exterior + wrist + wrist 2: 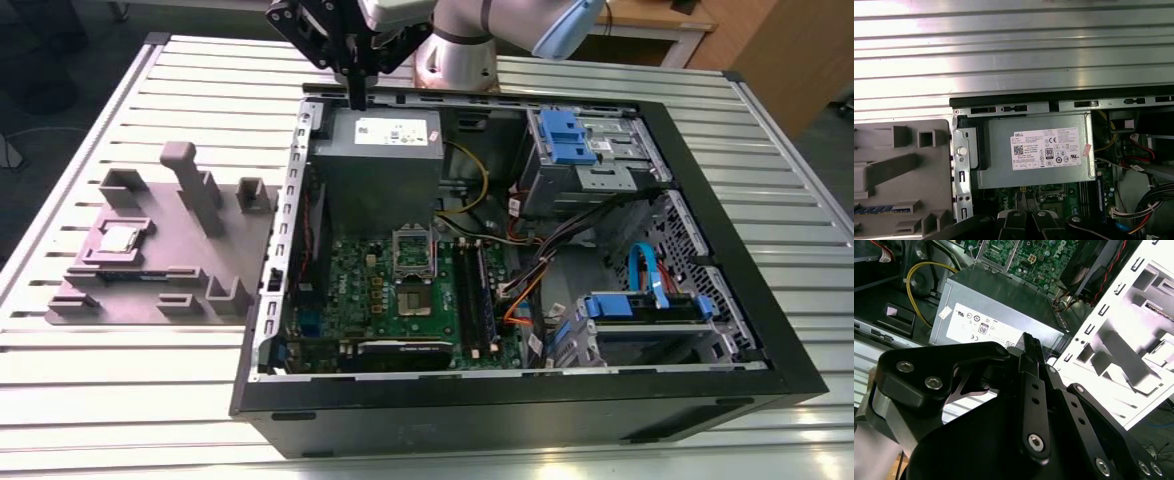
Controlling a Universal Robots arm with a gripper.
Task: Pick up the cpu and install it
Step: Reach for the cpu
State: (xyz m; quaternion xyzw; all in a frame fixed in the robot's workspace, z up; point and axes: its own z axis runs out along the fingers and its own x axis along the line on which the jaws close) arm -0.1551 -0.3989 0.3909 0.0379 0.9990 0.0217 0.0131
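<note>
The cpu (118,238), a small pale silvery square, lies in a recess of the grey-purple fixture block (160,260) on the table, at the exterior view's left of the open computer case (534,390). My gripper (358,98) hangs high over the case's back edge, above the grey power-supply box (380,150) and far from the cpu. Its black fingers are shut with nothing between them, as the second wrist view (1030,341) also shows. The metal-framed socket (412,250) sits on the green motherboard, below the power supply in the exterior view.
The slatted metal table (134,400) carries the case and the fixture. Inside the case are drive cages with blue clips (574,140), bundled cables (534,290) and memory slots (478,300). Upright posts (187,180) rise from the fixture.
</note>
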